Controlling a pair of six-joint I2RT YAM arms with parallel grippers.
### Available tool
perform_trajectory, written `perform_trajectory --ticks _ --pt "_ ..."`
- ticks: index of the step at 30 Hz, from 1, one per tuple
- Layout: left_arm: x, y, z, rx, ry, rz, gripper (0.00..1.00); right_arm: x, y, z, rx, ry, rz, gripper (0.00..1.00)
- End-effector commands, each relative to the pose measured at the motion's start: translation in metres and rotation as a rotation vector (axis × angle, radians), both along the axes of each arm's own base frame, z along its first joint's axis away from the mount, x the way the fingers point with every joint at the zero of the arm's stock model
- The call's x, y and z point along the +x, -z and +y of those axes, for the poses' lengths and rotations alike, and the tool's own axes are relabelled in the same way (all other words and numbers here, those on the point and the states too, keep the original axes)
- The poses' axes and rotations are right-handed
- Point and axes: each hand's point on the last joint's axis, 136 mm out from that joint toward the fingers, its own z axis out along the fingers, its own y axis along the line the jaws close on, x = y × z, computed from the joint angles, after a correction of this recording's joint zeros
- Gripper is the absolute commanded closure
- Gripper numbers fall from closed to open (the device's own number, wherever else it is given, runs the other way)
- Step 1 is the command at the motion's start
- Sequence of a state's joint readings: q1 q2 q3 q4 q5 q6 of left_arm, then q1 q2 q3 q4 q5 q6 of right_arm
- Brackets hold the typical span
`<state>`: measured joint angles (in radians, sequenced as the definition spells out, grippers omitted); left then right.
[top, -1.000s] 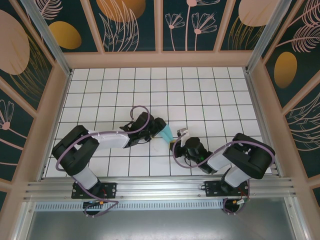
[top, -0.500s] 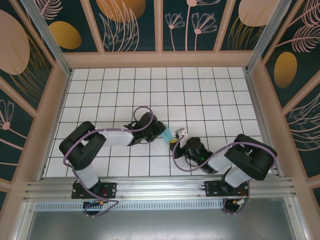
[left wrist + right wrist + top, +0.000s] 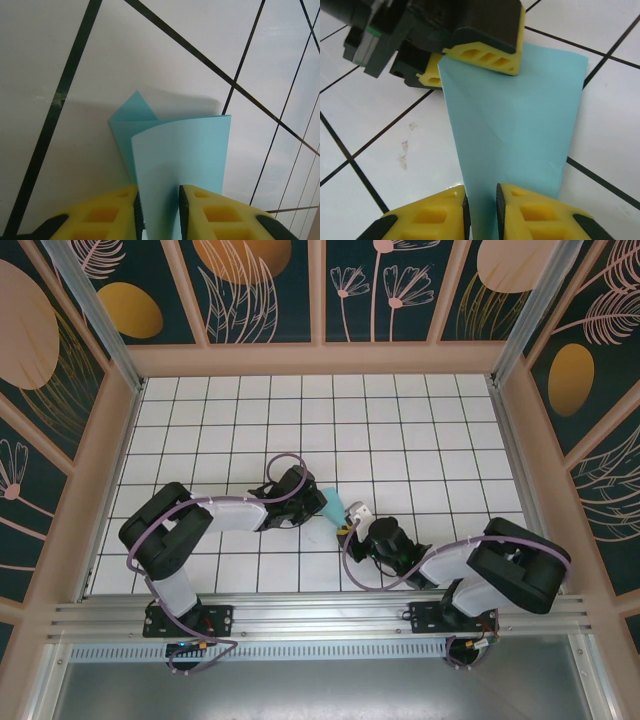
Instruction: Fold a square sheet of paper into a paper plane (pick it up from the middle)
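Note:
The light turquoise paper (image 3: pixel 334 506) is folded into a tapered wedge and lies between the two arms at the table's near middle. My left gripper (image 3: pixel 320 502) comes in from the left and is closing on the wide end. In the left wrist view the paper (image 3: pixel 182 150) bows up off the tiles into my left gripper (image 3: pixel 157 215). My right gripper (image 3: pixel 351 516) meets the wedge from the right. In the right wrist view the narrow end of the paper (image 3: pixel 520 115) runs between the pads of my right gripper (image 3: pixel 481 215), and the left arm's yellow fingers (image 3: pixel 485 55) are closing on the far end.
White grid tiles (image 3: pixel 420 420) cover the table, inside a wooden frame (image 3: pixel 320 358) with patterned walls. An aluminium rail (image 3: pixel 320 618) runs along the near edge by the arm bases. A small smudge (image 3: pixel 404 147) marks the tile beside the paper.
My left gripper has closed in on the paper. The right gripper has opened slightly at the paper's narrow end.

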<state>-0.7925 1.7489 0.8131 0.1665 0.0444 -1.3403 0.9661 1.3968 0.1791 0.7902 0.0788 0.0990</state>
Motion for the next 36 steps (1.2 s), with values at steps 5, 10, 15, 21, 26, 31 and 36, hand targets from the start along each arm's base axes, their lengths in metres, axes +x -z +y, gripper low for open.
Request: perform_trajectory --ticks 5,10,15,21,26,31,36 --pt "0.004 -0.01 -0.001 0.006 -0.001 -0.019 0.83 0.003 -0.003 -0.004 -0.144 0.031 -0.076 0.71" --pt "0.005 -0.013 0.001 0.01 -0.009 -0.028 0.95 0.003 -0.005 -0.005 -0.244 0.065 -0.119 0.7" --pt "0.006 -0.014 0.002 0.021 -0.012 -0.034 0.96 -0.004 -0.003 0.001 -0.294 0.044 -0.124 0.66" --pt "0.007 -0.015 0.001 0.018 -0.011 -0.035 0.96 -0.004 0.002 0.007 -0.369 0.054 -0.159 0.68" --pt "0.007 -0.015 0.001 0.017 -0.01 -0.033 0.96 0.003 0.005 0.006 -0.406 0.088 -0.18 0.76" --pt "0.008 -0.015 0.001 0.021 -0.009 -0.036 0.96 0.001 0.008 0.007 -0.409 0.083 -0.171 0.78" --pt "0.008 -0.016 0.002 0.03 -0.009 -0.035 0.95 0.0 0.012 0.006 -0.405 0.089 -0.159 0.86"
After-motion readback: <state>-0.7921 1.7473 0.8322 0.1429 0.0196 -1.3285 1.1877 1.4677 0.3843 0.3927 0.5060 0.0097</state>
